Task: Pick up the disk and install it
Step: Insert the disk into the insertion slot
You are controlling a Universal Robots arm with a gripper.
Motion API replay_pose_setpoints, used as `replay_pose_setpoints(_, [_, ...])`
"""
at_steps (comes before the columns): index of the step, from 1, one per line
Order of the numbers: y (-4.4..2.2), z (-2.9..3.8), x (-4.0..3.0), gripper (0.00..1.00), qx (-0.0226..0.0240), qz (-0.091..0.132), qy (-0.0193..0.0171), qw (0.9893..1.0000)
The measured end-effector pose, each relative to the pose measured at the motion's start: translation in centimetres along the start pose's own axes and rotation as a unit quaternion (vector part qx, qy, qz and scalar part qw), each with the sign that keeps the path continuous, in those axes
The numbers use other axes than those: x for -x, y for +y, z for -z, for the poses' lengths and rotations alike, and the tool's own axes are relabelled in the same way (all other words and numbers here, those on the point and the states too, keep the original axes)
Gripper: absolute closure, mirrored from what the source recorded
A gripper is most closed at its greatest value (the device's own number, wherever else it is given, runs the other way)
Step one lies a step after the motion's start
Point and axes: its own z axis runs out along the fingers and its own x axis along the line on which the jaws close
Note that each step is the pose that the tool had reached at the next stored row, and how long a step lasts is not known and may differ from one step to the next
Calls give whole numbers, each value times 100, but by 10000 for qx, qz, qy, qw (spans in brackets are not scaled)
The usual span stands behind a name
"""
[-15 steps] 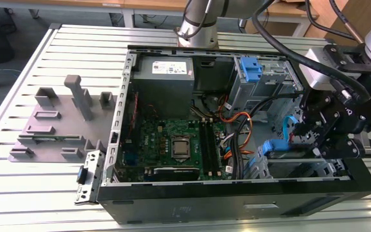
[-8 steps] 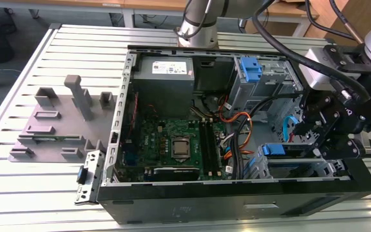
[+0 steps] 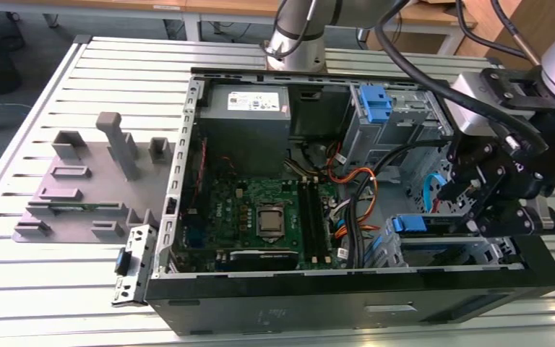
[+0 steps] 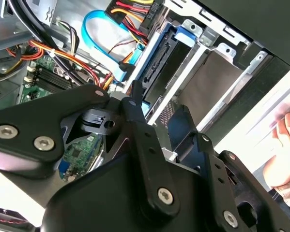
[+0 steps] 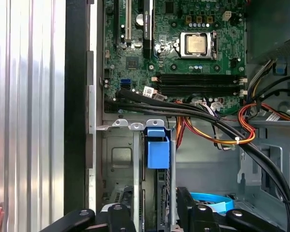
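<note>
The disk (image 3: 420, 224) sits edge-on in the drive cage at the near corner of the open computer case, on the exterior view's right. Its blue carrier tab (image 5: 158, 147) sticks out of the slot in the first wrist view. In the second wrist view the disk (image 4: 161, 58) lies inside the metal cage. My gripper (image 3: 475, 210) hangs right over that cage. Its black fingers (image 5: 118, 215) stand apart on either side of the disk's edge, so the gripper (image 5: 154, 210) is open and holds nothing.
The motherboard (image 3: 263, 217) fills the case floor, with the grey power supply (image 3: 246, 108) at the back. Black, orange and blue cables (image 5: 222, 130) run beside the cage. A second blue latch (image 3: 376, 105) stands in the upper bay. A grey fixture (image 3: 84, 181) lies outside. A person's hand (image 4: 285, 145) rests near the case edge.
</note>
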Motion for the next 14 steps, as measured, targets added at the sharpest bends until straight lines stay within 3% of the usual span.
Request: replay_pose_setpoints(14, [7,-3,25,52,-20,2,-14,10000])
